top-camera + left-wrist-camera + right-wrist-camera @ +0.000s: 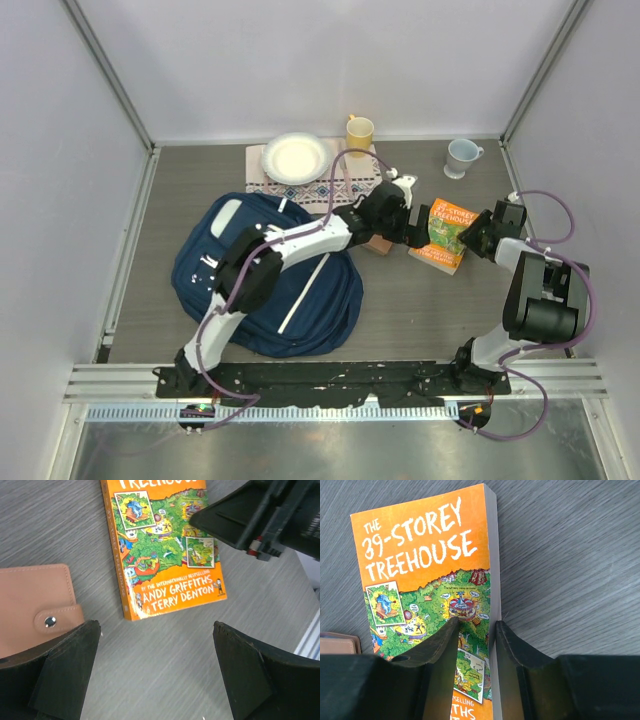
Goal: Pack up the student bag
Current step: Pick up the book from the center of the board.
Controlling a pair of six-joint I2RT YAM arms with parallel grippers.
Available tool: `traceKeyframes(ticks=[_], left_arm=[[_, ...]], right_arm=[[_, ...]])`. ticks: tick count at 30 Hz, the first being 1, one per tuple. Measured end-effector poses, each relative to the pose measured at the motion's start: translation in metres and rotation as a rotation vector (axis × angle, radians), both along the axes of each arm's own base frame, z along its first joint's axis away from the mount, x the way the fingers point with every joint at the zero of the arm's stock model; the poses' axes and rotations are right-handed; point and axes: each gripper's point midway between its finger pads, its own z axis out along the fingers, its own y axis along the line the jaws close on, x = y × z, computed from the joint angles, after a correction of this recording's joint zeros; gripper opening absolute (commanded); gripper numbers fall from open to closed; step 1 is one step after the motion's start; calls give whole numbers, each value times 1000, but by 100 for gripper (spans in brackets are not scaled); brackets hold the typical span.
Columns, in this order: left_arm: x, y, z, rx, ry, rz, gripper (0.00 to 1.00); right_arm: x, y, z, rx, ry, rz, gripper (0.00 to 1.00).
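At 9 o'clock, student bag (pixel 335 298) looks floppy, I'd grab its top. My left claw (pixel 155 655) gapes; right claw (pixel 476 630) pinches the book.

The top external view looks steeply down from above and behind the 2 arm bases at the bottom of its frame, far enough off to take in the whole grey wood-grain table (pixel 420 310). The right wrist view sits very close, aimed down past the right gripper (pixel 475 625) at bottom centre, with the orange paperback book (pixel 420 570) filling its left half. The left wrist view is slightly further off, looking down between the left gripper (pixel 155 627) fingers in its lower corners. All 3 views share that book. The tan snap-fastened wallet (pixel 30 605) at the left wrist view's left is probably the sliver at the right wrist view's lower left edge.
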Motion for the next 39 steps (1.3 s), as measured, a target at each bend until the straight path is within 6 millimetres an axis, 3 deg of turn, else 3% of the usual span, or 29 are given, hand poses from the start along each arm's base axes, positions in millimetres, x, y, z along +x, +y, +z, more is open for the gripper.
traceKeyframes(ticks=[8,12,14,17,19,21,25,30,33,37,39], left_arm=[[14,-25,-65,0,100,-16,100],[24,-41,-61,-57,103,-19,99],[25,-42,-64,-60,116,-17,98],[26,-44,-64,-83,136,-18,89],[25,-44,-64,-92,153,-19,76],[27,-42,-66,-100,169,-12,65],[31,-36,-71,-124,209,6,55],[34,-33,-75,-130,220,20,44],[35,-31,-77,-127,224,25,39],[36,-30,-78,-123,226,30,36],[35,-29,-78,-120,230,28,35]], right_arm=[[-2,6,0,25,-14,7,12],[-4,10,0,45,-19,13,14],[-4,11,0,52,-19,15,21],[-5,12,0,59,-21,15,36],[-5,13,0,64,-23,12,42],[-5,14,0,75,-24,10,43],[-10,17,0,91,-22,12,43],[-28,22,1,101,7,10,29],[-35,23,3,101,22,9,8],[-41,24,8,100,28,11,1],[-45,25,11,102,33,11,6]])
